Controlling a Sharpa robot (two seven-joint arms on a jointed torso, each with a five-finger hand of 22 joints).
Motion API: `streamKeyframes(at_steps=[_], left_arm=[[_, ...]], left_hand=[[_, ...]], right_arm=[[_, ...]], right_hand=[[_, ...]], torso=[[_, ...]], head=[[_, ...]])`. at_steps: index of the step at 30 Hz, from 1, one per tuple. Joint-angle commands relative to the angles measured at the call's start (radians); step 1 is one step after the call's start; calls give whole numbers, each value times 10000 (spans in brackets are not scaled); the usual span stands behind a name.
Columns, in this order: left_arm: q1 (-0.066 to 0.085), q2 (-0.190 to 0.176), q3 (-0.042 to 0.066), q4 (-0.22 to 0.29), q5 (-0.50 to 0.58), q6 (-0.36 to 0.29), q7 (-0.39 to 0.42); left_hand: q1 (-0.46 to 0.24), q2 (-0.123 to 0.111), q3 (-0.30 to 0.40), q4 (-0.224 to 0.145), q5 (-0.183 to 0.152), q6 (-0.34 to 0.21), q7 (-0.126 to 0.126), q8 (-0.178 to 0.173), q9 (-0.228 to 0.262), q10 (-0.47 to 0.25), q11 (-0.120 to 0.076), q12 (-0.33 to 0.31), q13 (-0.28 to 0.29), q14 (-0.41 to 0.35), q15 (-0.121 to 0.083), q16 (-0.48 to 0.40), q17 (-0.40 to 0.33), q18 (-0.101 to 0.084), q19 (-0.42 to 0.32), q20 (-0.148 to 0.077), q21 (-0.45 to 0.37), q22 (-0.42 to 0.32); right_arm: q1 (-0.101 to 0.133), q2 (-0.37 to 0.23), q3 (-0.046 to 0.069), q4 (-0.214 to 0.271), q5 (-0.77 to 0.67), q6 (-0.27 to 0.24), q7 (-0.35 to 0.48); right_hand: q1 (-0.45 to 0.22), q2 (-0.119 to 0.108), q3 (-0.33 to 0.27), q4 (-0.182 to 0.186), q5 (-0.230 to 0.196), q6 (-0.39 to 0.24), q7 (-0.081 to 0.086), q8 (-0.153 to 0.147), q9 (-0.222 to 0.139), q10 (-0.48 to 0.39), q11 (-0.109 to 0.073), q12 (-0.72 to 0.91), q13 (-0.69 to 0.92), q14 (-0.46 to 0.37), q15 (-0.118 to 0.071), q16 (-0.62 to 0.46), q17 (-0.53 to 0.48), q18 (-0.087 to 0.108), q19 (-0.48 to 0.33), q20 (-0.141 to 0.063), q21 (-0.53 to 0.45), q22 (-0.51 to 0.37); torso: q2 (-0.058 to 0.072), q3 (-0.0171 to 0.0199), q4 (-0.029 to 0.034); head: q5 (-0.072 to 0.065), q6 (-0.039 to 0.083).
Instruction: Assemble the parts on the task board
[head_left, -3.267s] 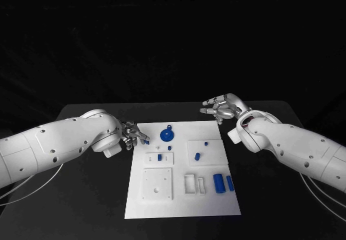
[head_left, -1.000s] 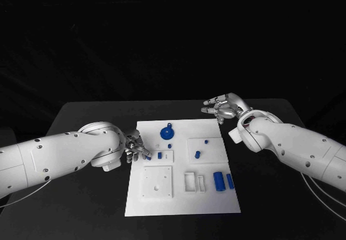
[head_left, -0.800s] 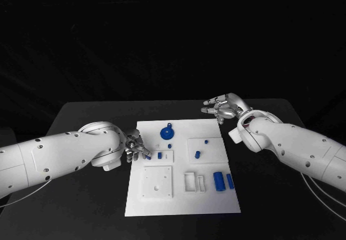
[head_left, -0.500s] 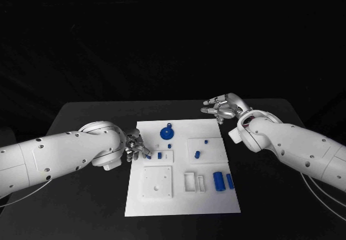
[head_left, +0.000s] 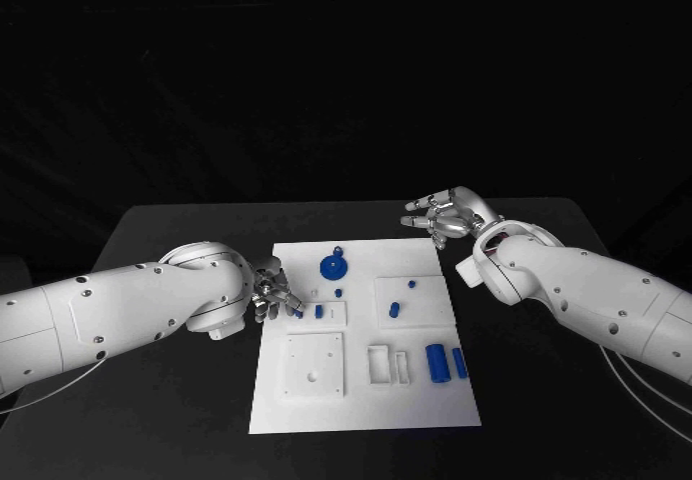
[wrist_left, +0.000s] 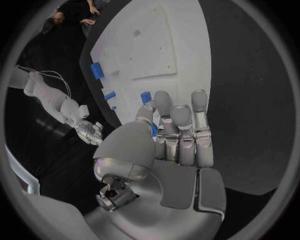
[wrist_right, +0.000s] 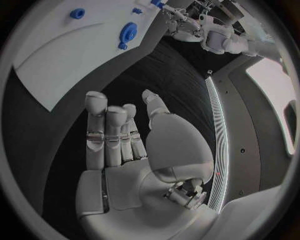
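- The left hand (head_left: 271, 293) hovers at the left edge of the white board (head_left: 325, 400), near its far half, above the black counter (head_left: 173, 400).
- In the left wrist view a small blue piece (wrist_left: 153, 129) shows between the thumb and the fingers (wrist_left: 181, 125); it looks pinched, though most of it is hidden.
- The nearest openings lie just to the right of that hand: a small raised block (head_left: 320, 313) with a blue peg in it.
- My guess is that the next move is a short reach right, over the board.
- The right hand (head_left: 447, 215) hovers off the board's far right corner, fingers loosely spread, holding nothing.
- The left hand is clearly nearer.
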Motion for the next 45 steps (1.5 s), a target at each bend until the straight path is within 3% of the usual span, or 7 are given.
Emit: streamKeyframes(at_steps=[1, 45], left_arm=[[2, 36, 8, -19, -71, -39, 146], [3, 22, 0, -35, -72, 405, 180]], left_hand=[[87, 62, 927, -990, 29, 637, -552, -6, 1, 338, -226, 61, -9, 85, -5, -59, 10, 39, 35, 19, 62, 174], [104, 59, 924, -1001, 20, 631, -547, -6, -11, 336, -221, 62, -14, 77, -1, -82, 65, 15, 27, 5, 58, 176]], right_arm=[[-8, 16, 5, 6, -6, 105, 96], [-21, 4, 5, -8, -4, 137, 90]], right_hand=[[-75, -44, 11, 75, 41, 67, 0, -12, 9, -11, -2, 35, 13, -3, 5, 31, 10, 140, 97, -34, 62, 596], [-78, -38, 16, 62, 46, 56, 0, -14, 8, -11, -3, 25, 4, 6, 3, 31, 18, 141, 105, -37, 46, 594]], torso=[[0, -2, 0], [1, 0, 2]], head=[[-3, -3], [19, -74]])
